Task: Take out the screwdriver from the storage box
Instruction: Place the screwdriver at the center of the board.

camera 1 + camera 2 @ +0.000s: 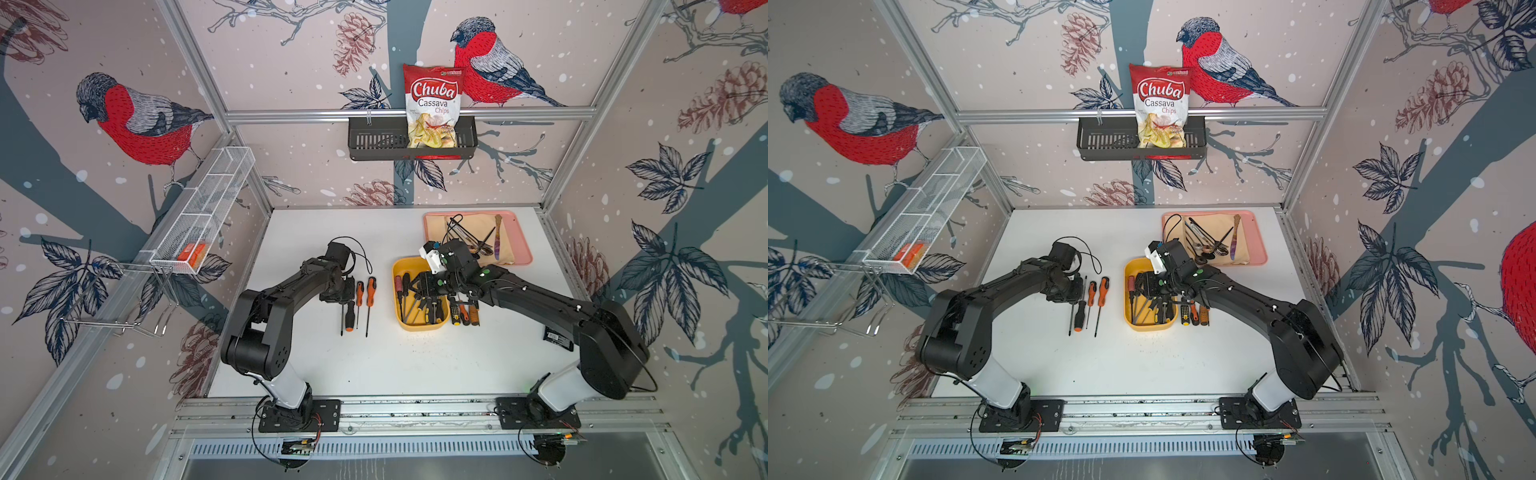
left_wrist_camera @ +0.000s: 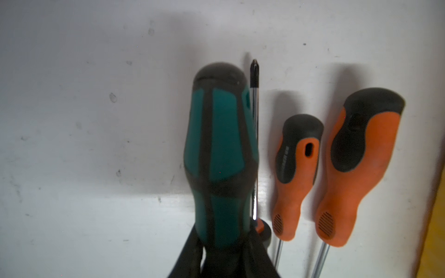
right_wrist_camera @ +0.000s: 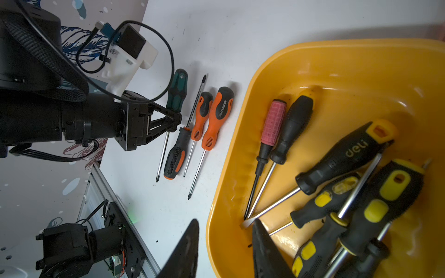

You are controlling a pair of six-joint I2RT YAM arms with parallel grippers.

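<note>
The yellow storage box [image 1: 419, 326] [image 3: 231, 168] sits mid-table and holds several screwdrivers, among them a red-handled one [image 3: 274, 120] and a black-and-yellow one [image 3: 344, 156]. My right gripper [image 3: 226, 231] [image 1: 415, 289] hovers open over the inside of the box, holding nothing. Left of the box, my left gripper [image 1: 343, 298] [image 2: 224, 240] is shut on a green-and-black screwdriver [image 2: 221, 144] [image 3: 178, 91] at the neck of its handle, close to the table top. Beside it lie three orange-and-black screwdrivers [image 1: 371, 286] [image 2: 361, 156].
Three more screwdrivers [image 1: 465, 313] lie against the box's right side. A pink tray [image 1: 523, 257] with cloth and utensils sits at the back right. A black packet [image 1: 559, 336] lies under the right arm. A black basket [image 1: 374, 141] with a chips bag hangs on the back wall.
</note>
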